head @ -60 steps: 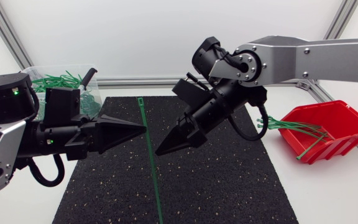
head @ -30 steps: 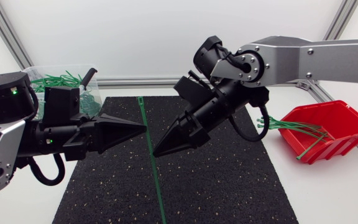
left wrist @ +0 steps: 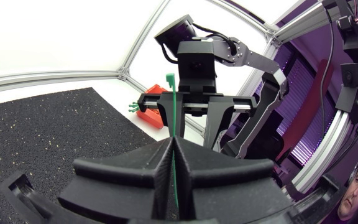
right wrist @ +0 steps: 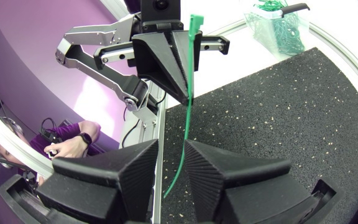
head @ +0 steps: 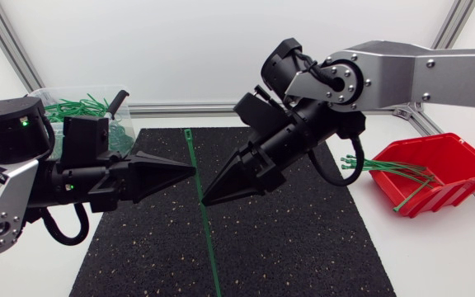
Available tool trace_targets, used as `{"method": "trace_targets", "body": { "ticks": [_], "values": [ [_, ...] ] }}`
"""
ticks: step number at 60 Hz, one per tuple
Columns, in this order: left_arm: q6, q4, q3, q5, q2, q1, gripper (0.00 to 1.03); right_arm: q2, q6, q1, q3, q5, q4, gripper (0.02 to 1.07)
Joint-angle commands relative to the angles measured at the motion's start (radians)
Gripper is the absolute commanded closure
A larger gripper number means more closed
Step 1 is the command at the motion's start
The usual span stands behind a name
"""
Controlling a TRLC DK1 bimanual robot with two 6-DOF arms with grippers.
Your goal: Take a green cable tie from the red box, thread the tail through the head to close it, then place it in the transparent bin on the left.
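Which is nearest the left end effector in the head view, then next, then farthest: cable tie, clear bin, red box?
1. Cable tie: gripped in the left end effector.
2. Clear bin: behind it, back left.
3. Red box: far right side.

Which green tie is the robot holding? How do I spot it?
Find the big black mat in the middle. Above it, the left gripper pinches one green cable tie, long and straight. The other ties lie bunched in the red box and transparent bin; this one is alone.
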Motion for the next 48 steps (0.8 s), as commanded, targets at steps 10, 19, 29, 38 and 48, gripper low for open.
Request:
{"method": "trace_targets", "body": {
  "ticks": [10, 19, 29, 38, 48],
  "values": [
    [-0.026, 0.016, -0.027, 0.013, 0.003, -0.005, 0.99, 0.053, 0.033, -0.015, 0.045, 0.000, 0.022, 0.71],
    [-0.026, 0.016, -0.026, 0.013, 0.003, -0.005, 0.99, 0.062, 0.035, -0.021, 0.063, 0.000, 0.025, 0.71],
    [-0.026, 0.018, -0.026, 0.013, 0.009, -0.006, 0.99, 0.073, 0.042, -0.012, 0.074, 0.000, 0.035, 0.77],
    [-0.026, 0.019, -0.026, 0.013, 0.009, -0.006, 0.99, 0.074, 0.053, -0.005, 0.071, 0.003, 0.050, 0.91],
    [-0.026, 0.022, -0.027, 0.013, 0.013, -0.006, 0.99, 0.070, 0.064, -0.001, 0.055, 0.011, 0.075, 1.01]
  ]
}}
